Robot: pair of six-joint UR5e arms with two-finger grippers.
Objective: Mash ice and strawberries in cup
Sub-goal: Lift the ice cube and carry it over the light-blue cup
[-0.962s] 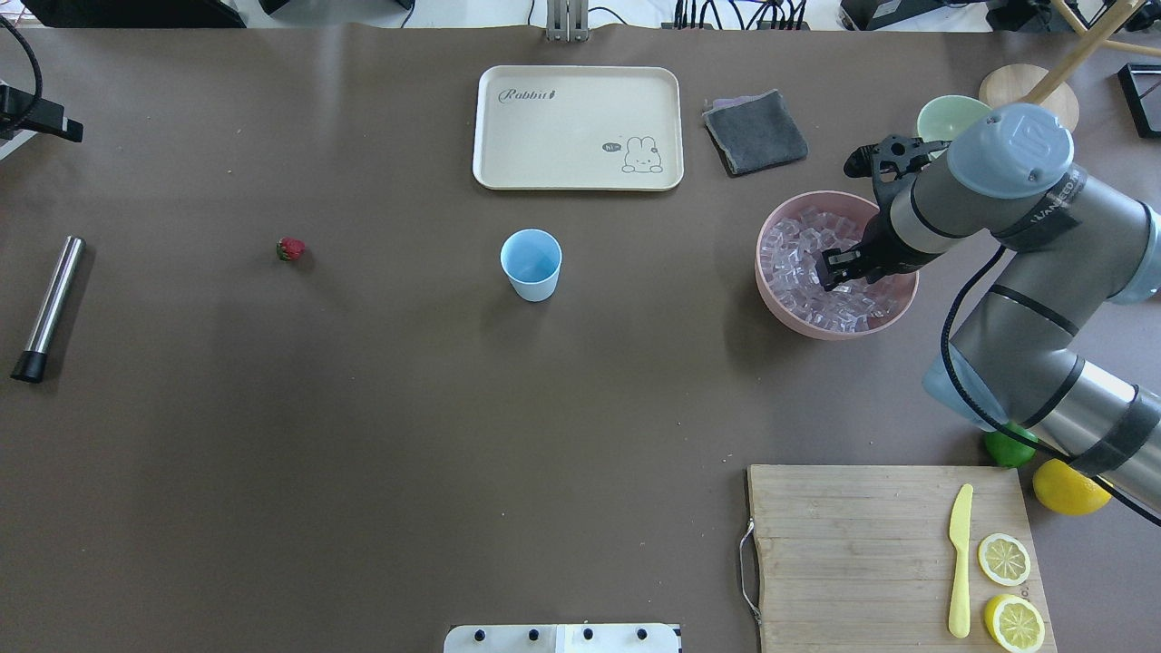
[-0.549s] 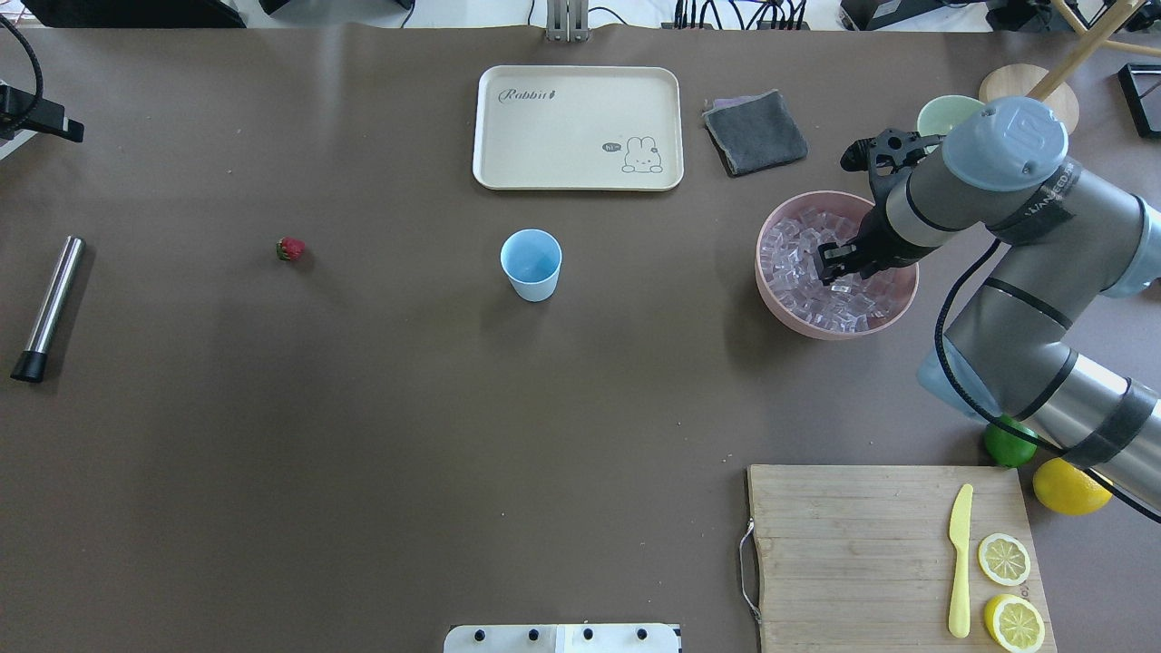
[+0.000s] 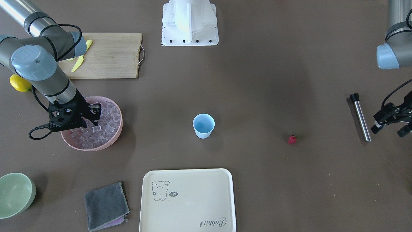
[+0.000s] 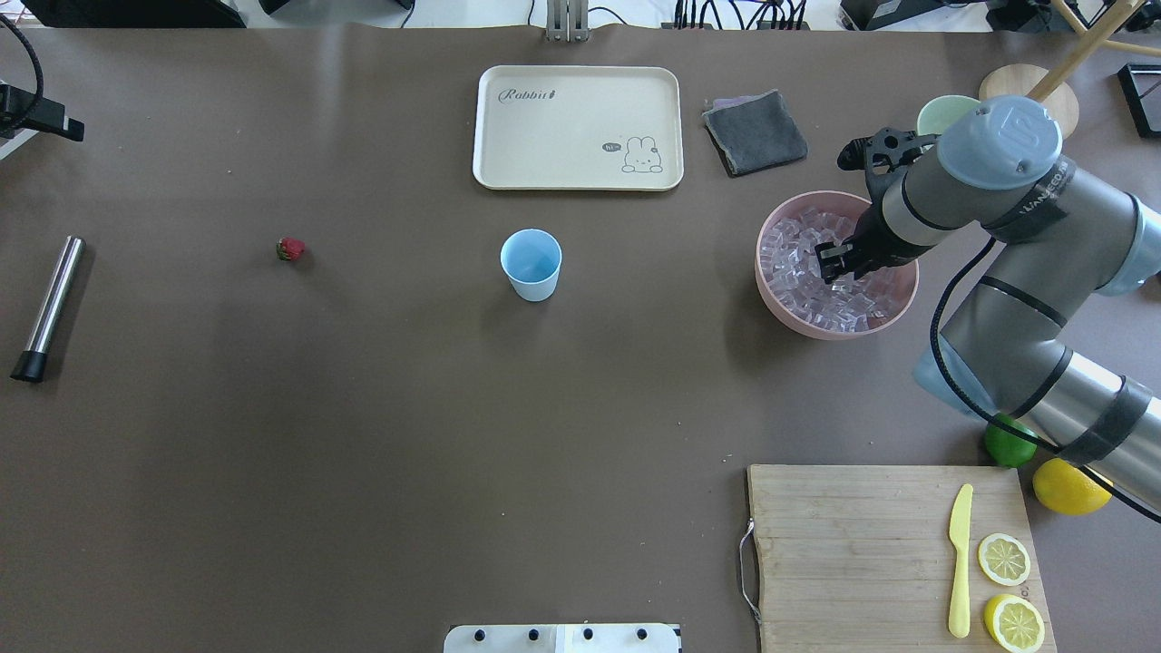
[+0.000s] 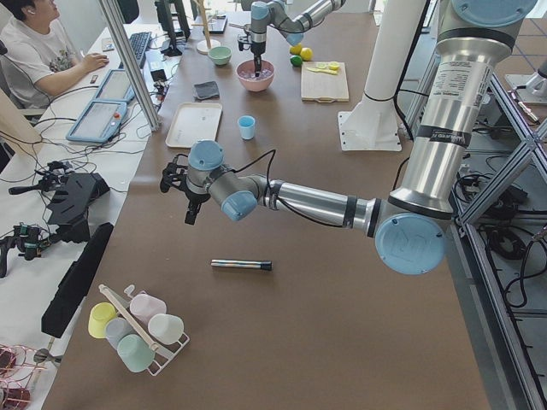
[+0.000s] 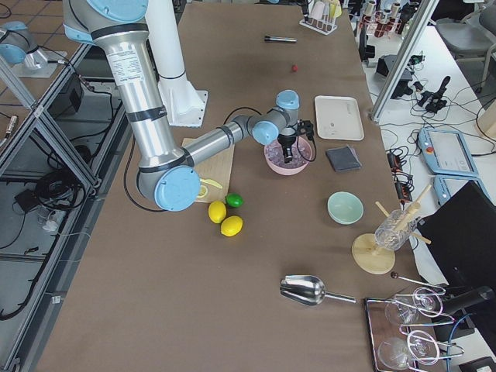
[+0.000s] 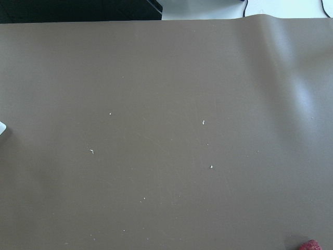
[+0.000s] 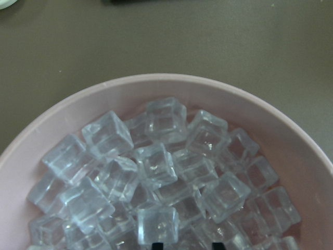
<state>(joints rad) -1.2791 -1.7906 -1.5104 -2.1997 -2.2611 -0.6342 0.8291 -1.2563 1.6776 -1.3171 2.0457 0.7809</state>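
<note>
The light-blue cup (image 4: 531, 263) stands upright near the table's middle, and nothing shows inside it. Far to its left lies the small red strawberry (image 4: 290, 248), also at the bottom right corner of the left wrist view (image 7: 311, 245). The ice (image 8: 156, 172) fills a pink bowl (image 4: 771, 299) to the right of the cup. My right gripper (image 4: 833, 258) hangs over the ice in that bowl, fingers apart and closing, only their tips showing in the right wrist view. My left gripper (image 3: 389, 129) hovers open at the table's left end, beyond a steel muddler (image 4: 50, 308).
A cream tray (image 4: 577, 127) and a grey cloth (image 4: 755, 132) lie at the far side. A pale-green bowl (image 3: 16, 195) sits beyond the pink bowl. A cutting board (image 4: 862, 544) with a yellow knife and lemon halves lies near right, next to a lime (image 4: 1009, 444) and a lemon (image 4: 1070, 488).
My right gripper has shifted slightly to the left and toward the far side over the ice. The cup, the strawberry and the muddler have not moved.
</note>
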